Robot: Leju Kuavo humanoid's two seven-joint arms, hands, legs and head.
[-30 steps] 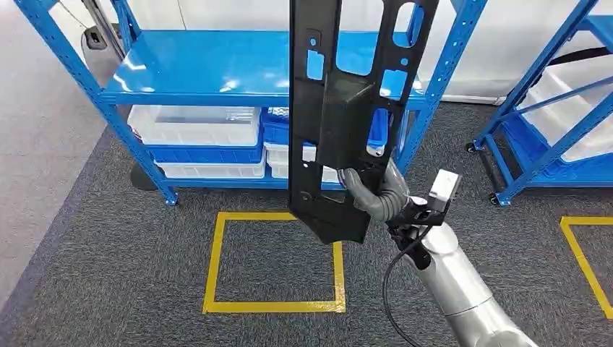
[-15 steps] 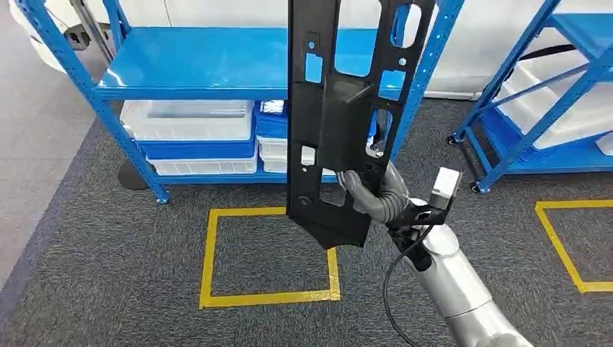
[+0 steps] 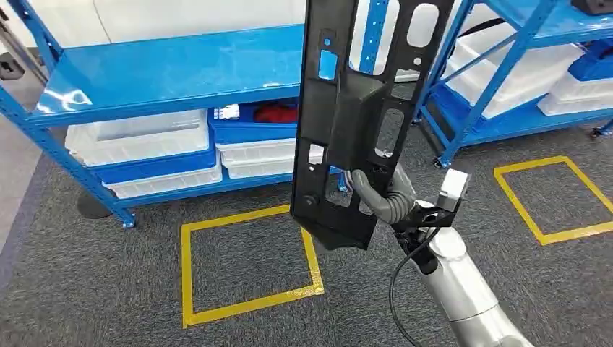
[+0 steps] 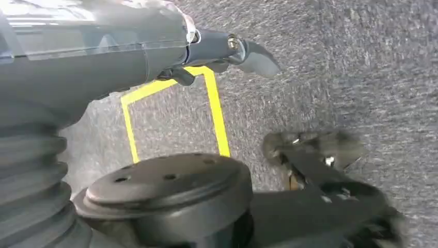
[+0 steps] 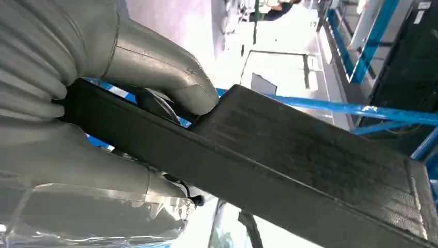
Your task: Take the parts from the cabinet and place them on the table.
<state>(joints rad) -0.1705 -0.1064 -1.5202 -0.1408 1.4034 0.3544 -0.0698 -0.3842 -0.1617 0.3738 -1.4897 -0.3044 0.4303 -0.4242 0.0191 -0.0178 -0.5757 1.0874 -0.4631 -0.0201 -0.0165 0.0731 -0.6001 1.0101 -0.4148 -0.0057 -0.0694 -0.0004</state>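
Our right hand (image 3: 383, 196) gripped a long black part (image 3: 361, 108) near its lower end, fingers wrapped through a cutout, holding it upright above the hand. Behind it stood the blue rack (image 3: 166, 72). Our left hand (image 4: 227, 49) hung over the carpet, seemingly empty, though blur left us unable to tell. We judged the part taken; reaching the table remained.

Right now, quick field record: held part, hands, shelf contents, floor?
held part: long black plastic panel with cut-outs, upright, above the floor
right hand: grips the panel near its lower end
left hand: hangs over the carpet, holds nothing
shelf: blue metal rack, white and blue bins underneath
floor: grey carpet, yellow tape square
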